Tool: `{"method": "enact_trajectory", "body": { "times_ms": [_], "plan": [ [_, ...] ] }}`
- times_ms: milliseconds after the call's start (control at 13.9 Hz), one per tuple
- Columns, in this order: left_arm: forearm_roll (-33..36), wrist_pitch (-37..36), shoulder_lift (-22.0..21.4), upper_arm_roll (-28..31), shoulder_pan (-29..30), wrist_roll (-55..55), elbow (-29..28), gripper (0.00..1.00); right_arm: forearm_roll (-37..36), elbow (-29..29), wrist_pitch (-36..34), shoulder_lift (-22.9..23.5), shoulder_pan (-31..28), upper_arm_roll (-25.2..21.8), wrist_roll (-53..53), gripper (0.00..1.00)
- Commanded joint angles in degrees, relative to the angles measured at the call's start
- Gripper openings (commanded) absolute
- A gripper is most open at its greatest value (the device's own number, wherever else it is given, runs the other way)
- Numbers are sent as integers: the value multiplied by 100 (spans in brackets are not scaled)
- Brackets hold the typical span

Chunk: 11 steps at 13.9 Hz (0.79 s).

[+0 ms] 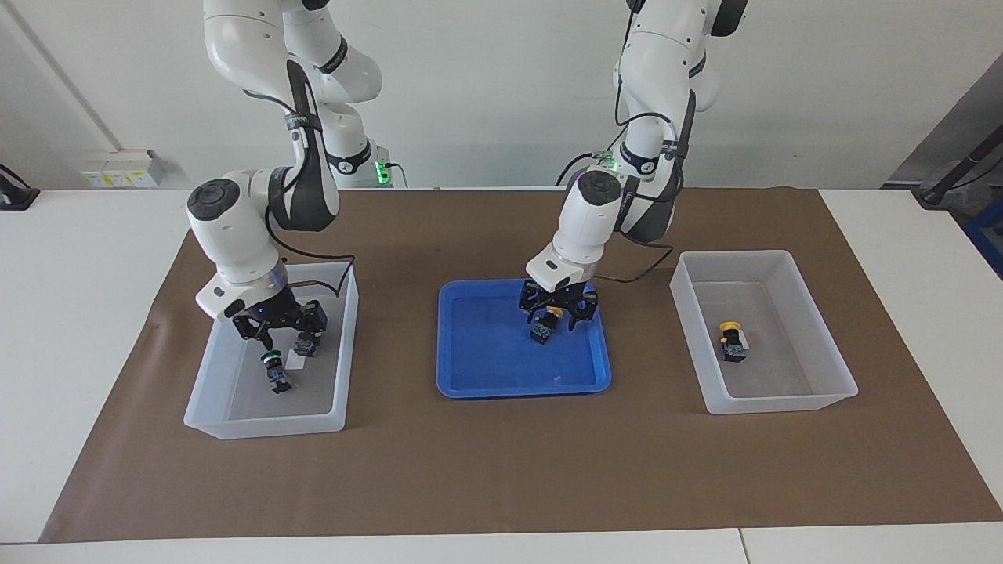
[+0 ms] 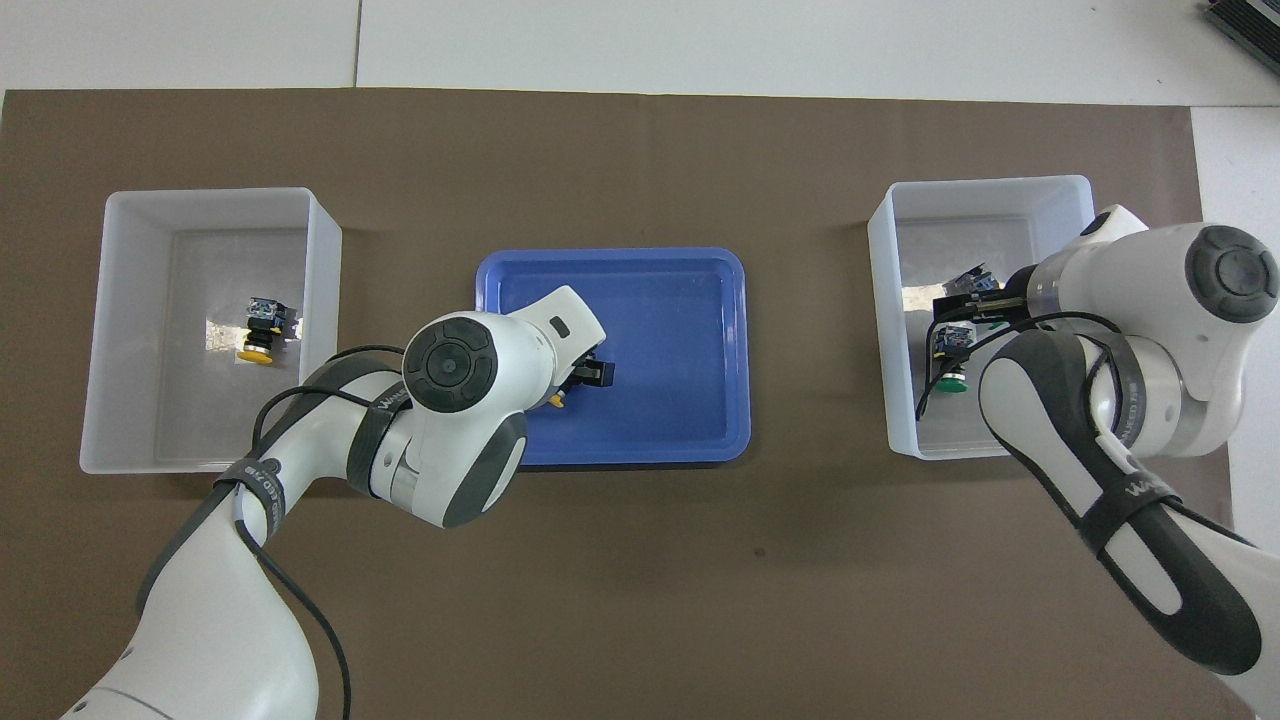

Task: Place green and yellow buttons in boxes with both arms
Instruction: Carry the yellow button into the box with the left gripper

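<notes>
Left gripper [image 1: 556, 313] sits low in the shallow blue plastic tray [image 1: 517, 389] at mid-frame. Its fingers are spread on either side of the last yellow-capped black push-button [image 1: 546, 323] and do not look clamped on it.

Right gripper [image 1: 284, 329] hangs with spread, empty fingers inside the translucent white plastic box [image 1: 266, 423] at the right arm's end of the table. A green-capped black button [image 1: 275, 371] lies on that box's floor, just below the gripper in the frame. The matching box [image 1: 772, 403] at the left arm's end holds one yellow-capped button [image 1: 732, 341].

The tray button lies tilted, so closing fingers could catch the round cap instead of the blocky body and squirt it sideways. A weak pinch could also drop it on the brown mat [image 1: 501, 470] during the carry.

The tray's upper rim is close to the left gripper, so a straight lift looks safest. The right gripper stands near the box's tall upper wall and must rise clear before swinging. Between tray and boxes the mat is open.
</notes>
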Motion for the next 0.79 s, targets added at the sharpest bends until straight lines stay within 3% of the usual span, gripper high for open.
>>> {"method": "enact_trajectory", "body": {
  "times_ms": [0,216,361,577,721],
  "plan": [
    [-39,254,136,-16,-12,115,-58,81,-15,492,-737,-203,-10,48,548,100],
    [-39,245,145,-16,-12,71,-58,44,-24,1161,-1792,-440,-63,13,575,100],
    [-39,193,136,-16,-4,62,-40,25,-24,1277,-2189,-677,-98,4,706,100],
    [-48,62,101,-7,40,36,100,5,-199,1294,-2690,-1125,-98,4,944,100],
    [-74,-463,-73,19,232,10,371,2,-209,1539,-3294,-1345,-133,-22,944,100]
  ]
}}
